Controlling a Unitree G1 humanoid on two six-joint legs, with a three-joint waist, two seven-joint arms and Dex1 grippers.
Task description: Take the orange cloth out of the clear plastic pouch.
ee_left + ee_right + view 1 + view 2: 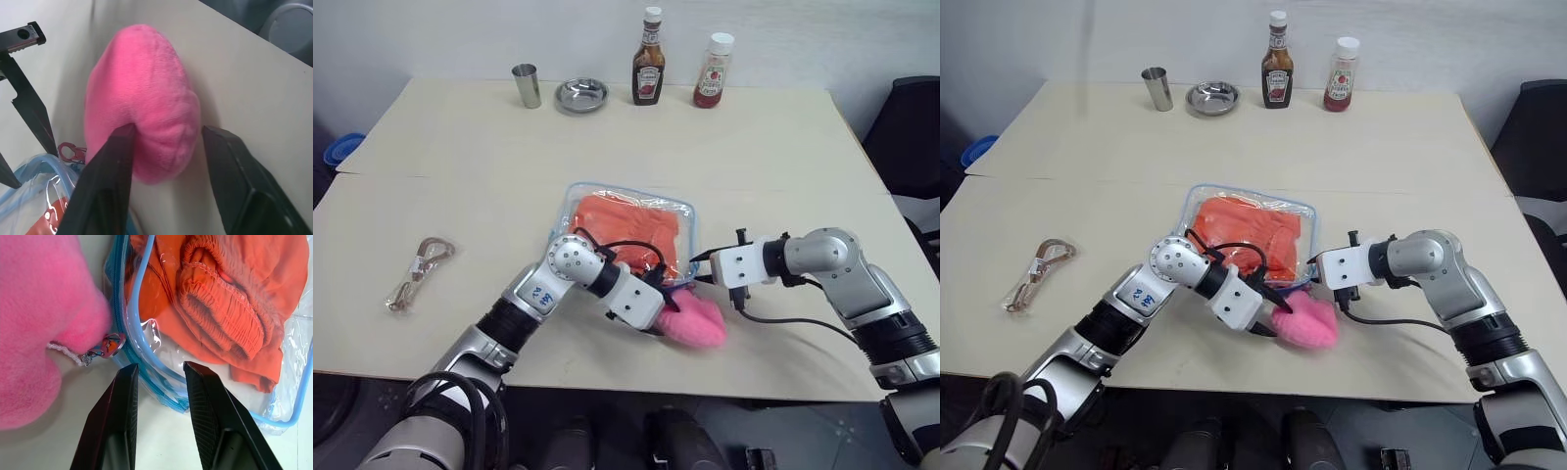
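L arm reaches in from near left, forearm angled toward centre, wrist bent so left pincer (pixel 166 147) points right and slightly down; fingers (pixel 110 166) apart, one each side of something soft. R arm comes from near right, elbow out, forearm pointing left; right pincer (pixel 159 377) tilted down, fingers (pixel 122 396) parted w/ narrow gap, gripping nothing.

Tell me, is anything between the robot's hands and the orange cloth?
Yes. The orange cloth lies inside the clear plastic pouch, so plastic covers it. The pink plush toy sits at the pouch's near edge, between the left gripper's open fingers. The right gripper is open at the blue-trimmed edge.
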